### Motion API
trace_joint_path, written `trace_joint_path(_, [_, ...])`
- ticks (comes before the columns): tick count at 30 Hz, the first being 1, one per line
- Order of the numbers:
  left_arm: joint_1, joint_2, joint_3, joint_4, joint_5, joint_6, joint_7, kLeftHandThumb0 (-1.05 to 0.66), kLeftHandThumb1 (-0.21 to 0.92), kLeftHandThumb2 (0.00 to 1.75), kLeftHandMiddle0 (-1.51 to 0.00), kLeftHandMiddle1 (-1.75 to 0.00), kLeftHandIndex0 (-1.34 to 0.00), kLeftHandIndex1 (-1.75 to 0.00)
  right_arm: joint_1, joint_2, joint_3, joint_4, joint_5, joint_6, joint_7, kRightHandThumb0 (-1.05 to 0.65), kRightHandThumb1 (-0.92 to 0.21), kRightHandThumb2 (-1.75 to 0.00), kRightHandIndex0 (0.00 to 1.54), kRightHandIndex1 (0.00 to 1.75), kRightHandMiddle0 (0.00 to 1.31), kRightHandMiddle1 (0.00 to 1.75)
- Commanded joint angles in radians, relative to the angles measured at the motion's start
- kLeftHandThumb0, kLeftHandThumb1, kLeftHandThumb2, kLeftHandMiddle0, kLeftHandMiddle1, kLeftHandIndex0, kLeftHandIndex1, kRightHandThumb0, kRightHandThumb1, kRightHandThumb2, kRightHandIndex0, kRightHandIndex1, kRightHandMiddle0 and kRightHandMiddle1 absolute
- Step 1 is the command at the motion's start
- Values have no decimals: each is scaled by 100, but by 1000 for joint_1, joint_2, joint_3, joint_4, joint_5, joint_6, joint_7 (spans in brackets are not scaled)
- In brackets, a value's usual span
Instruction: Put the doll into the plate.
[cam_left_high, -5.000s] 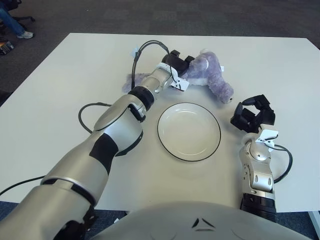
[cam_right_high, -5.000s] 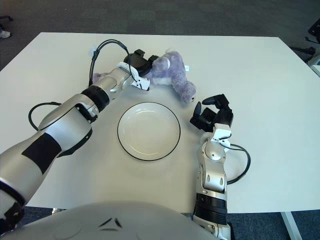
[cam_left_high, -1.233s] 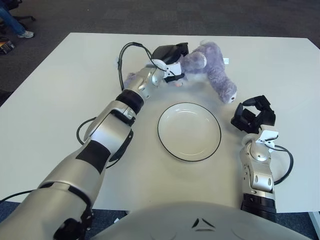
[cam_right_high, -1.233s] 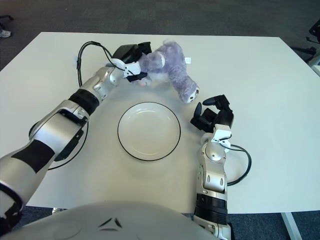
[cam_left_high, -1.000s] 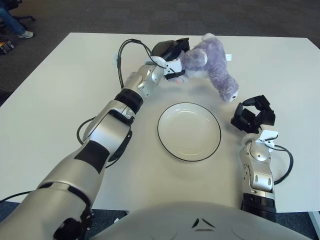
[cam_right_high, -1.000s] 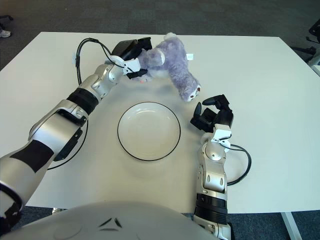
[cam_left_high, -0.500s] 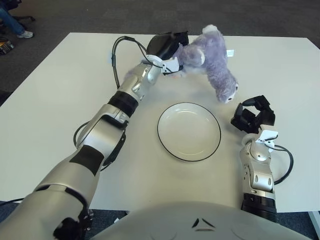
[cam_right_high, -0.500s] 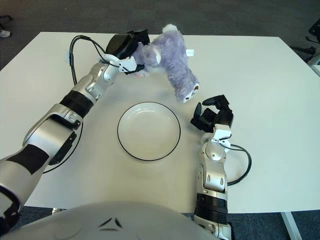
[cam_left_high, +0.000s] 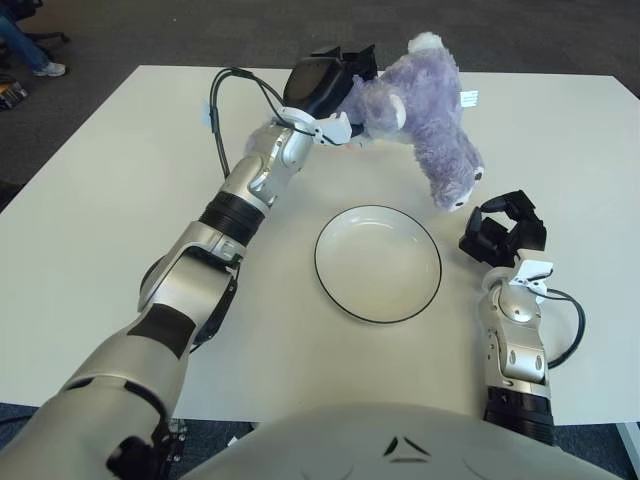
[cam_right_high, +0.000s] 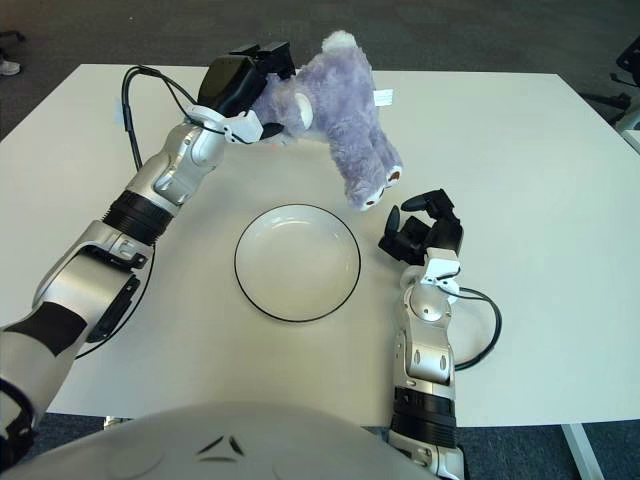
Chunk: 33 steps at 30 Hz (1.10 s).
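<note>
Over the white desk (cam_left_high: 90, 200), my left hand (cam_left_high: 325, 85) pinches the purple plush doll (cam_left_high: 425, 115) aloft toward the far edge, its long axis slanting down toward the round white black-rimmed plate (cam_left_high: 378, 263), while my right hand (cam_left_high: 503, 232) sits curled beside the plate's right.

No readable text, labels, brands or numbers anywhere, small white tag (cam_left_high: 468, 97) on the purple doll (cam_left_high: 425, 120) too tiny to read
</note>
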Motion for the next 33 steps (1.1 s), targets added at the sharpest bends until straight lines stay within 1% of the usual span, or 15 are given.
trace_joint_path(1, [49, 29, 32, -87, -9, -4, -20, 60, 4, 165, -84, -175, -104, -175, -7, -4, -6, 5, 6, -11, 3, -45, -40, -121, 112, 175, 54, 175])
trace_joint_path(3, [66, 37, 40, -115, -14, -9, -33, 60, 4, 165, -84, -175, -105, -175, -7, -5, -6, 6, 8, -11, 4, -45, -40, -121, 112, 175, 54, 175])
trace_joint_path(7, [166, 101, 80, -222, -69, -84, -79, 60, 4, 165, -84, -175, -106, -175, -10, -6, -9, 13, 12, -19, 6, -45, -40, -121, 112, 175, 54, 175])
trace_joint_path(9, [188, 112, 92, -251, -87, -94, -103, 60, 4, 165, -84, -175, -106, -175, -11, -7, -9, 16, 14, -22, 8, -45, -40, -121, 113, 175, 55, 175])
trace_joint_path(16, [214, 109, 119, -276, -125, -118, -145, 60, 4, 165, -85, -175, -105, -175, -11, -6, -8, 15, 12, -24, 8, -45, -40, -121, 114, 175, 55, 175])
trace_joint_path(24, [237, 115, 146, -272, -179, -195, -166, 61, 2, 168, -86, -175, -107, -175, -9, -15, -2, 7, 0, -5, 17, -45, -41, -120, 115, 175, 54, 175])
trace_joint_path(30, [268, 133, 165, -285, -210, -254, -193, 61, 2, 168, -86, -175, -108, -175, -10, -16, -5, 10, 2, -9, 15, -45, -41, -120, 115, 175, 54, 175])
trace_joint_path(33, [282, 140, 173, -294, -228, -270, -213, 62, 1, 169, -87, -175, -109, -175, -10, -15, -6, 10, 5, -14, 15, -45, -41, -120, 115, 175, 54, 175])
